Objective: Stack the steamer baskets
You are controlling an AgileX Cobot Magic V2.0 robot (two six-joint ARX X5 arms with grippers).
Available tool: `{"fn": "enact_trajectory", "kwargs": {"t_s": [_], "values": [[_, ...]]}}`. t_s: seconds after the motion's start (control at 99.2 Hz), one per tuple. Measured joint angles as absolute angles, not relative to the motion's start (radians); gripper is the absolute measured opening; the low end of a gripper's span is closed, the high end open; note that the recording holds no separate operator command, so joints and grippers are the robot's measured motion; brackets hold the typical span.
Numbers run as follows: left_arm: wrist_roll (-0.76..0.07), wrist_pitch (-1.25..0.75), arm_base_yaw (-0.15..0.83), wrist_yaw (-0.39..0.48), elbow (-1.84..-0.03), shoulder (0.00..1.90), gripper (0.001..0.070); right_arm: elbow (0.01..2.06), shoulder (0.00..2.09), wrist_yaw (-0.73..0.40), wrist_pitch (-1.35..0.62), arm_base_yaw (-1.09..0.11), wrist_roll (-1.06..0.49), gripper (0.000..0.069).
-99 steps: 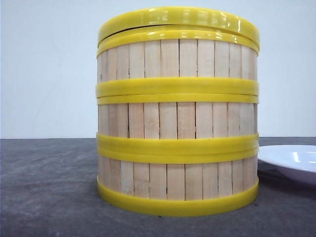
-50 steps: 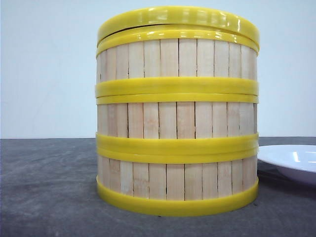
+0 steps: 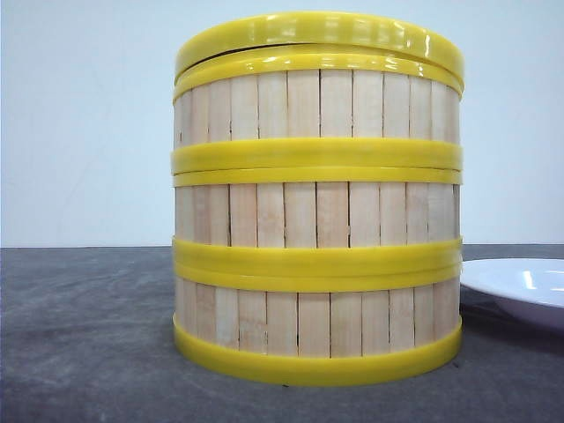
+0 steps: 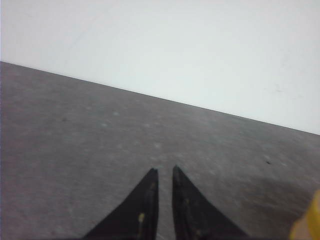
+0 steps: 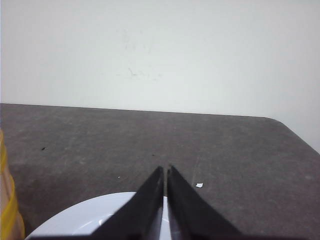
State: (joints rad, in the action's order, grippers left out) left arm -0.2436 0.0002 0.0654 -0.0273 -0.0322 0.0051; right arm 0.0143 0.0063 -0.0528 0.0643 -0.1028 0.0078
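Standing three high, the steamer baskets [image 3: 317, 207] look fully stacked on the grey table [image 3: 88, 335].

From the front, I see the three tiers flush, rim on rim, with the yellow lid [image 3: 319, 35] resting slightly tilted on top and a white plate [image 3: 520, 286] just beside them. At my left wrist, my left gripper [image 4: 163, 175] is pressed nearly together, holding nothing. At my right wrist, my right gripper [image 5: 165, 172] is likewise closed and empty above the plate. I judge little remains.

Desk [image 3: 88, 335]: dark grey, speckled, across the lower frame.
On it: steamer baskets [image 3: 317, 211] stacked at centre; white plate [image 3: 520, 286] at the right edge.
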Motion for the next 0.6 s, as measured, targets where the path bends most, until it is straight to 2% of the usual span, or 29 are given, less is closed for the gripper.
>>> {"fn": "enact_trajectory", "kwargs": {"t_s": [0.192, 0.605], "values": [[-0.193, 0.008, 0.065, -0.155, -0.032, 0.005, 0.0025, 0.014, 0.006, -0.053, 0.064, -0.103, 0.008, 0.0007], [-0.177, 0.009, 0.065, -0.158, -0.032, 0.005, 0.0025, 0.014, 0.006, -0.053, 0.064, -0.103, 0.008, 0.0007]]}}
